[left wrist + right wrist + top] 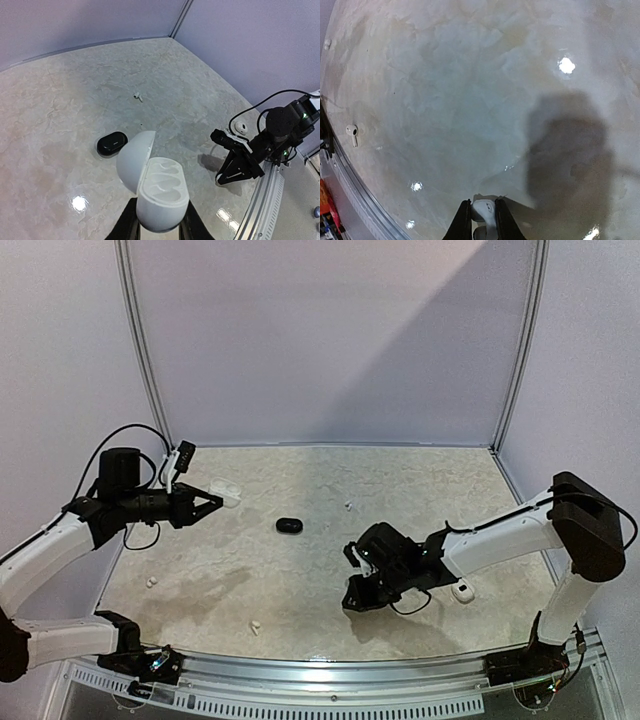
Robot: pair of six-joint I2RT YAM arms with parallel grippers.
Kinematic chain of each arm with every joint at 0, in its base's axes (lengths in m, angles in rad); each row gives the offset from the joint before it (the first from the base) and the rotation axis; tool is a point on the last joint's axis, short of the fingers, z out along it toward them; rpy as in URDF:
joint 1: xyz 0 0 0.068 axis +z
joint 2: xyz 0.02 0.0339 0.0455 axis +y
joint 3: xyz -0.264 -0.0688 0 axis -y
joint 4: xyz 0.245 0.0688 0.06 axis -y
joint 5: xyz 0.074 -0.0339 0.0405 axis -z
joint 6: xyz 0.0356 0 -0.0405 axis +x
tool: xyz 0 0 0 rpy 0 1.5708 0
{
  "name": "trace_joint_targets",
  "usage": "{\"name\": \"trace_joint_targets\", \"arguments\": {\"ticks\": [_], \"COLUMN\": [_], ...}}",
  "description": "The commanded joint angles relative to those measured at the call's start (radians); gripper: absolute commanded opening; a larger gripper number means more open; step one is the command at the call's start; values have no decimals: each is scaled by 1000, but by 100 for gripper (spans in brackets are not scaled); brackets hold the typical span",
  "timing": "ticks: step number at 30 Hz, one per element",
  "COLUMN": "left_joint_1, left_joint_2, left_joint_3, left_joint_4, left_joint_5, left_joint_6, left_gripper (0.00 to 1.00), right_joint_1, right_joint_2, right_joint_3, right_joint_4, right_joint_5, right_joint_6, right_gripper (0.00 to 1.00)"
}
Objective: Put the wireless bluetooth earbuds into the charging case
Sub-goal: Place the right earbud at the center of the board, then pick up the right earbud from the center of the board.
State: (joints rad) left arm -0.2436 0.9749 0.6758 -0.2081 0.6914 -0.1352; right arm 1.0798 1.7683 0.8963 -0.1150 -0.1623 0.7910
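Observation:
My left gripper (207, 505) is shut on an open white charging case (162, 192), held above the table at the far left. Its lid (134, 159) stands open and both wells look empty. My right gripper (352, 602) hovers low over the table's front middle. In the right wrist view it (482, 207) is shut on a small white earbud (481, 214). Loose white earbuds lie at the front (254, 626), front left (152, 581) and middle back (349, 506). No black earbuds are in view.
A closed black case (289, 526) lies mid-table and also shows in the left wrist view (111, 143). Another white case (462, 590) lies beside the right arm. A metal rail (330, 672) runs along the front edge. Grey walls enclose the table.

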Motion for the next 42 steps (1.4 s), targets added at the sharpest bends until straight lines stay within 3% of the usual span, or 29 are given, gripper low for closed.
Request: {"name": "trace_joint_targets", "arguments": {"ticks": [1, 16, 22, 29, 36, 42], "left_joint_1": [-12, -12, -12, -14, -37, -50], "left_joint_2": [-14, -21, -22, -28, -39, -47], "left_joint_3": [-6, -2, -2, -15, -24, -22], "left_joint_4": [47, 69, 70, 71, 91, 73], "left_joint_5": [-3, 4, 22, 102, 188, 235], "left_joint_6": [-2, 5, 14, 48, 61, 105], "left_gripper": [0, 0, 0, 0, 0, 0], "right_joint_1": [4, -5, -21, -105, -106, -105], "right_joint_2": [-11, -41, -58, -70, 27, 70], "right_joint_3": [30, 129, 209, 244, 295, 276], "right_joint_4": [-149, -375, -437, -471, -546, -539], "right_joint_5": [19, 97, 100, -2, -20, -56], "right_joint_6": [102, 49, -99, -289, -518, -575], "right_gripper": [5, 37, 37, 22, 20, 21]}}
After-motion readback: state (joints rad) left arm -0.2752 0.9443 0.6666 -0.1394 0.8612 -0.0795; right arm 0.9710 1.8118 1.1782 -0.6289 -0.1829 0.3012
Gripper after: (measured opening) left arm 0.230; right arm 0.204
